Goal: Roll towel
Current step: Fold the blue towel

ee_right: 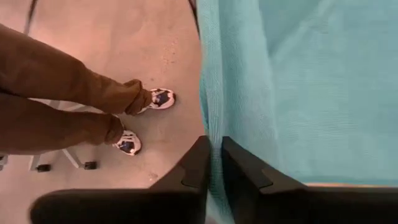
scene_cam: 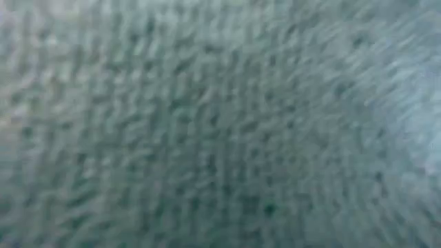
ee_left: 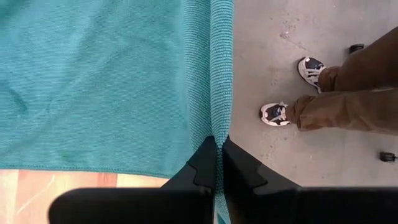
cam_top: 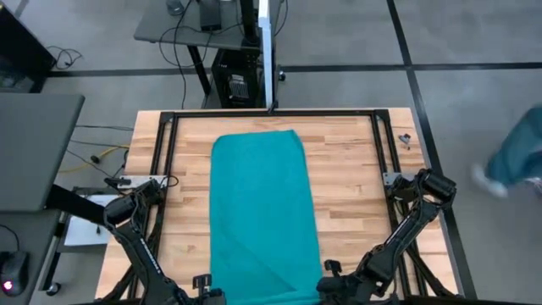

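The towel (cam_top: 262,216) lies flat down the middle of the wooden surface (cam_top: 356,182), long axis from twelve to six o'clock, its six o'clock hem over the edge. My left fingers (ee_left: 218,163) pinch that hem shut at seven o'clock; my right fingers (ee_right: 215,163) grip it slightly apart at five. I can read no writing anywhere.

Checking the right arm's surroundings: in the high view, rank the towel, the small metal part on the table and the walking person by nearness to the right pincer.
1. Towel, at the right pincer.
2. Small metal part, table's far right corner.
3. Person, beyond the table's right side.
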